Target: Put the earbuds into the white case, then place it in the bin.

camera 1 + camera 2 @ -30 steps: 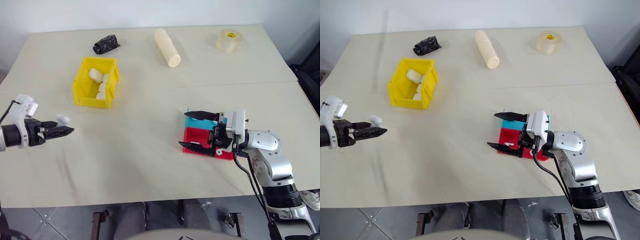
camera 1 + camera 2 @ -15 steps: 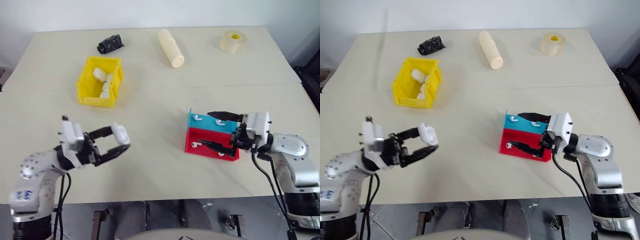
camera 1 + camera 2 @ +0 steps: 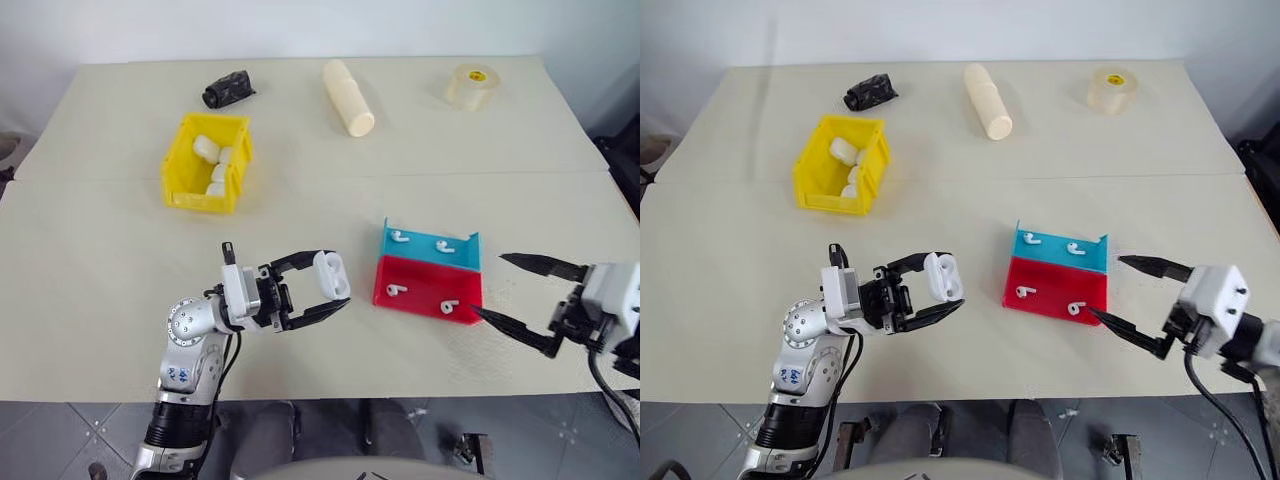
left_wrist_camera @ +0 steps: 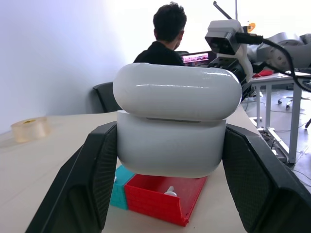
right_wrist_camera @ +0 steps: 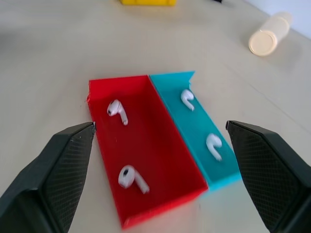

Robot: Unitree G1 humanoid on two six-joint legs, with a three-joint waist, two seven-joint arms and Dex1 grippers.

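Note:
My left gripper is shut on the white case, held well above the table left of the trays. In the left wrist view the case sits between both fingers. Two earbuds lie in the red tray, and two more lie in the blue tray. At the trays' right end my right gripper stands open, holding nothing. The yellow bin is at the back left with white cases inside.
A cream cylinder, a roll of clear tape and a black object lie along the far edge. In the left wrist view a person sits beyond the table, facing away.
My left arm has swung in from the table's left toward the middle, carrying the case. My right gripper has drawn back to the right, off the trays, still open.

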